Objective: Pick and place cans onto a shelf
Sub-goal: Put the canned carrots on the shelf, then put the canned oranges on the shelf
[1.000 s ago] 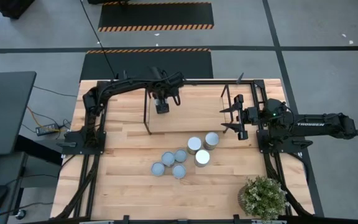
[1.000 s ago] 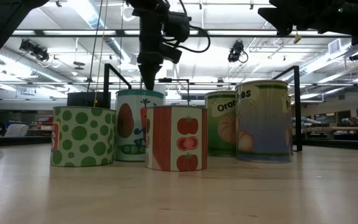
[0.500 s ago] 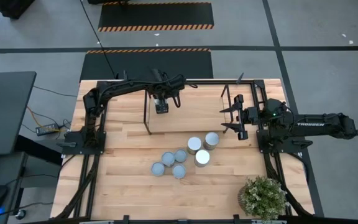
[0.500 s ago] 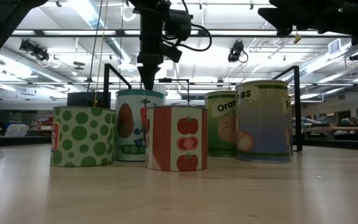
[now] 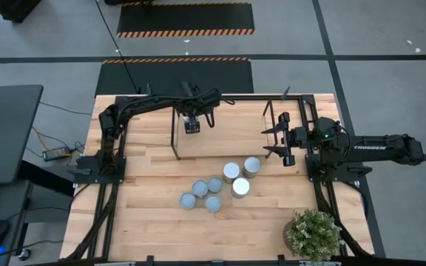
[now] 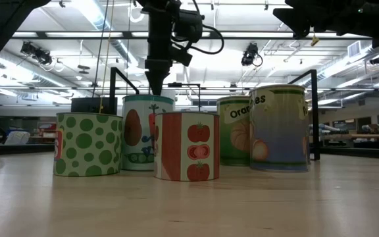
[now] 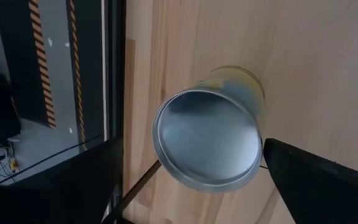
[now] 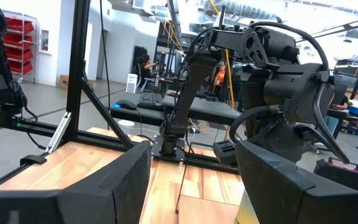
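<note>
1. High view: against the frame a second back, we see the left gripper [image 5: 191,127] drawn slightly toward 12 o'clock, above the shelf [image 5: 175,133]; the right gripper [image 5: 275,140] is unchanged at 3 o'clock. Seven cans [image 5: 231,172] cluster on the surface [image 5: 146,192] near 6 o'clock of the shelf, well apart from both arms. A potted plant [image 5: 313,233] sits at 5 o'clock.
2. Low view: the cans stand upright side by side, among them a green-dotted can [image 6: 88,143], a tomato can [image 6: 186,145] and an oranges can [image 6: 242,128]. They screen the shelf's dark posts behind.
3. Left wrist view: the left jaws stand wide open, gripping nothing, either side of an eighth can [image 7: 208,137] standing on wood; its top is shiny grey, its side yellowish.
4. Right wrist view: the right jaws stand partly open and empty, facing the left arm [image 8: 272,74].
</note>
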### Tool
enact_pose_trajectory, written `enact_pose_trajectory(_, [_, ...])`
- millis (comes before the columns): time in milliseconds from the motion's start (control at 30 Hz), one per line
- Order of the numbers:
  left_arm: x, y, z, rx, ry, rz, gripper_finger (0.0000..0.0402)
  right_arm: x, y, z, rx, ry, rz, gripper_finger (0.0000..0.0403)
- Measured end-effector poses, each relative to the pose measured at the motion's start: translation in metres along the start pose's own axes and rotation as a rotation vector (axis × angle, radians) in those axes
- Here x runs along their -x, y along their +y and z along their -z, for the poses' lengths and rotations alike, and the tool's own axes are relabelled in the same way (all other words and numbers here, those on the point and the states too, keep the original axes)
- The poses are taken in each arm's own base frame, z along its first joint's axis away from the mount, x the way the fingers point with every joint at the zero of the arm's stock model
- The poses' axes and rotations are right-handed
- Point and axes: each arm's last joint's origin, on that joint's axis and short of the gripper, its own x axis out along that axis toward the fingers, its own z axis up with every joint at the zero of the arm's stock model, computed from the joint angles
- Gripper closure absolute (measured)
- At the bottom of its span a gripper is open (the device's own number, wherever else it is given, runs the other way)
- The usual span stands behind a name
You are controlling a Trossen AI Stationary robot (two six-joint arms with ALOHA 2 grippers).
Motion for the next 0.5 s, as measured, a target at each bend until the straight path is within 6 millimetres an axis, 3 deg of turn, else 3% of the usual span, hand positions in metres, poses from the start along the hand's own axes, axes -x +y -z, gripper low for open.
enact_pose_trajectory(500, [0.0052,-0.0074,-0.0014,-0.02,-0.013,-0.001,0.0008,0.0,-0.0001,0.0,0.0,0.0,0.001,0.0157])
